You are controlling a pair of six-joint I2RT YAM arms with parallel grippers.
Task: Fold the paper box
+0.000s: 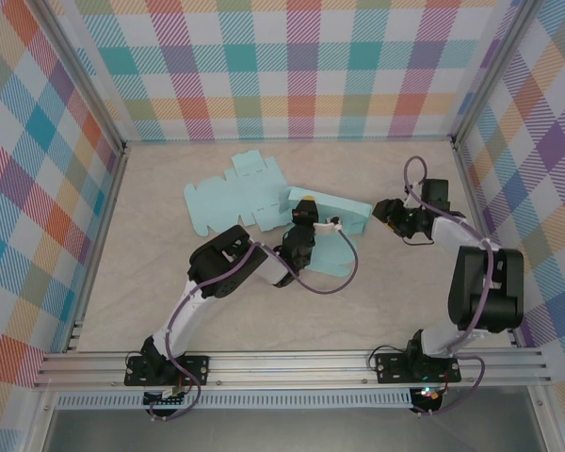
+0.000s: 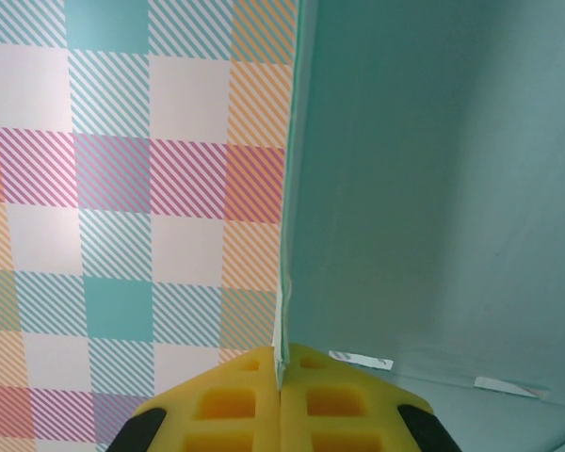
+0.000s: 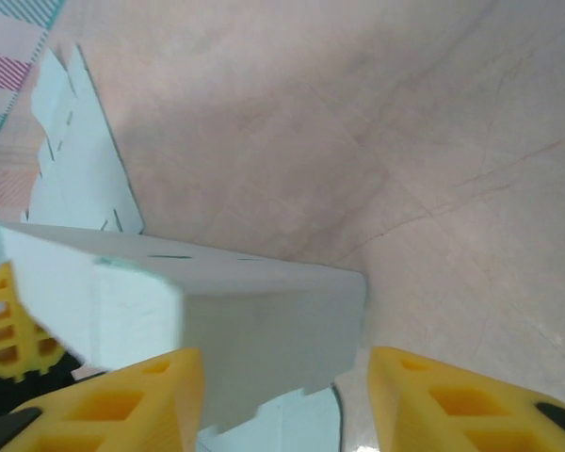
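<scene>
L wrist cam: paper box (image 2: 433, 188) panel runs off top & right edges; my L fingers (image 2: 235, 405) cut at bottom. R cam: box near-corner blurry, R fingers (image 3: 122, 405) cropped.

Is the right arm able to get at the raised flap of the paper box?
Probably yes: the right gripper is open right at the free end of the raised flap, with nothing in between.

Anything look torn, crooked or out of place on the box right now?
Nothing stands out. The paper box lies flat at its left; its right panel stands raised, pinched in the left gripper. The right gripper is open at the panel's end.
</scene>
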